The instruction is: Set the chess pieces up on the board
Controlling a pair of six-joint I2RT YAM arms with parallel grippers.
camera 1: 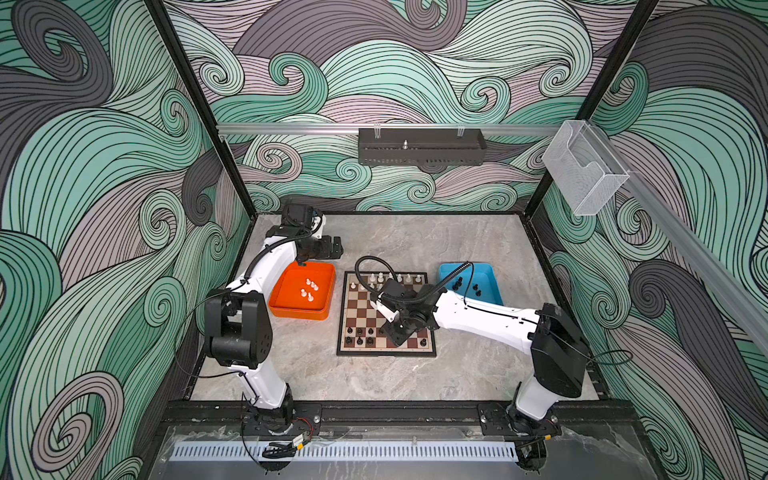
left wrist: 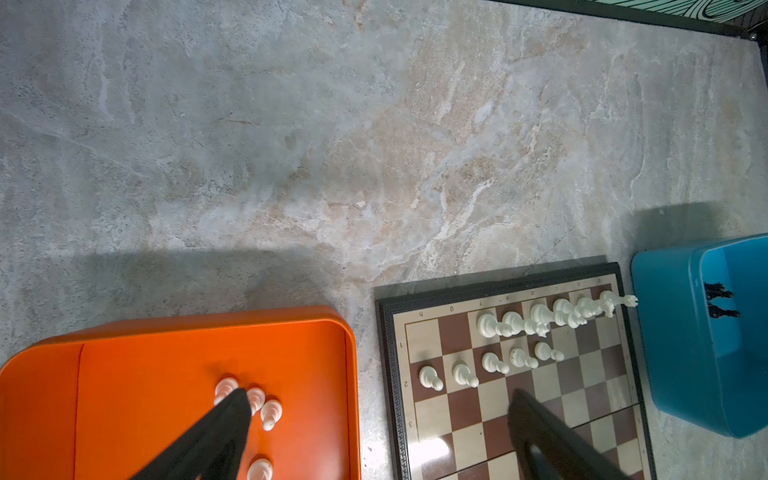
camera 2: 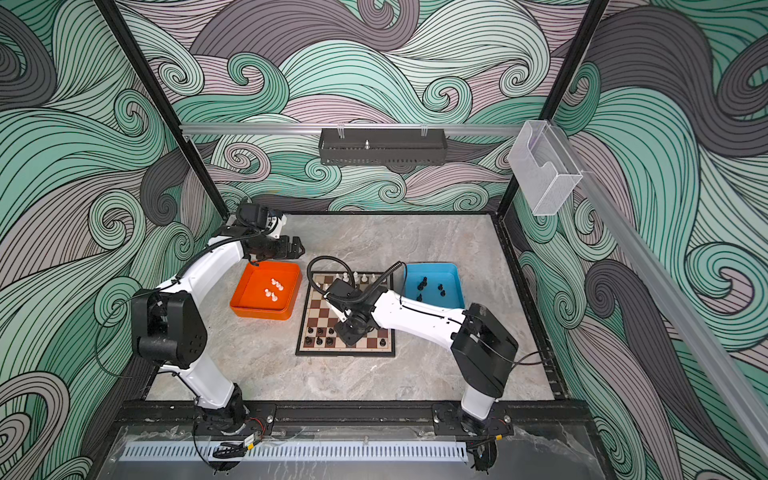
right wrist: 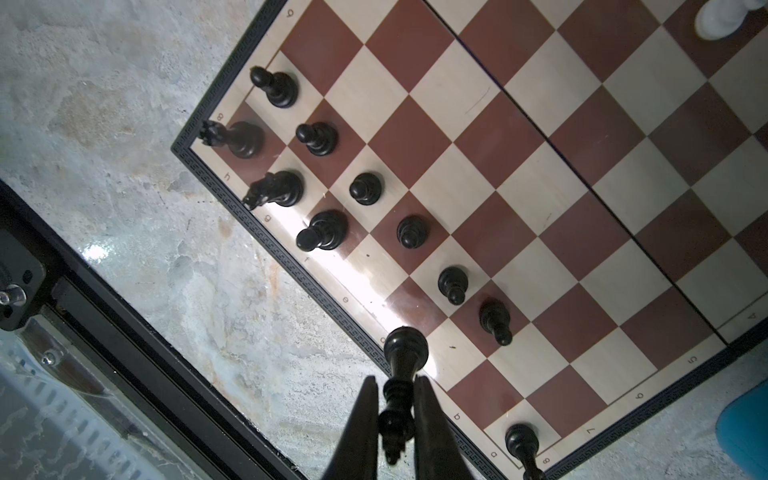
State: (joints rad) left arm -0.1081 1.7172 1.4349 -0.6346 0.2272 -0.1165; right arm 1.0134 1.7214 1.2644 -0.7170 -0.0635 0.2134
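My right tool [right wrist: 395,384] pinches a tall black piece [right wrist: 405,353] over the edge row of the board [right wrist: 540,174]; my left tool [camera 1: 336,246] hangs spread wide beside the orange tray [camera 1: 299,312].

Orange tray [camera 1: 291,308], blue tray [camera 1: 488,277]

Swirl-patterned walls [camera 1: 374,62]; marbled grey tabletop [camera 1: 415,245]; wire-mesh holder [camera 1: 584,166] on aluminium rail [camera 1: 291,129].

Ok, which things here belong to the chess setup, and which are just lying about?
Job: board, white pieces in the orange tray, black pieces in the blue tray, tall black piece in the right gripper.
Lying about: black wall rack, wire-mesh holder.
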